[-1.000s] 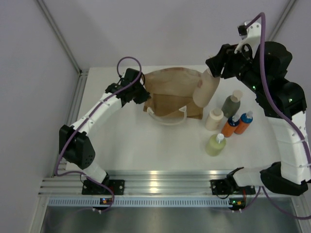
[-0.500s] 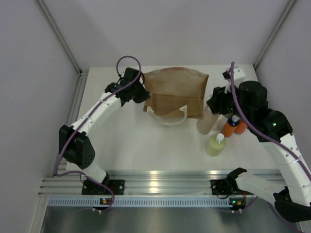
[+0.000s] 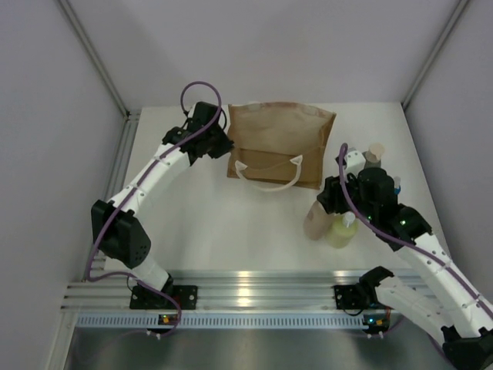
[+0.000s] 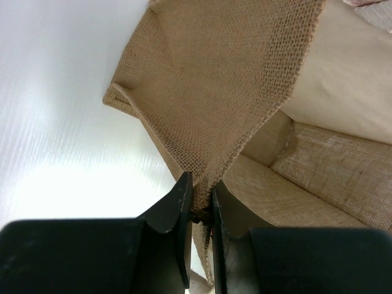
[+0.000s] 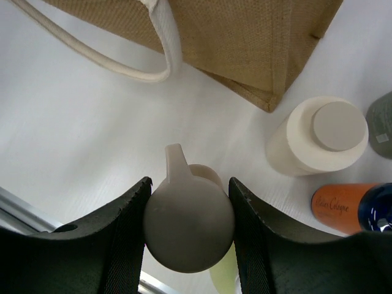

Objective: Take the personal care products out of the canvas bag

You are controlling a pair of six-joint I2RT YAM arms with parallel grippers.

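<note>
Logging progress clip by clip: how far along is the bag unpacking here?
Done: the cream bottle, an orange bottle, the grey-green bottle and the yellow-green bottle are out on the table, outside the canvas bag. In hand: the right gripper clamps the tan bottle beside them; the left gripper pinches the bag's edge. Left: releasing it; a second orange bottle and the bag's floor aren't clearly visible.

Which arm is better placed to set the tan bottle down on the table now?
Right. The right gripper is shut on the tan bottle, beside the yellow-green bottle; the left gripper is pinching the canvas bag edge.
</note>
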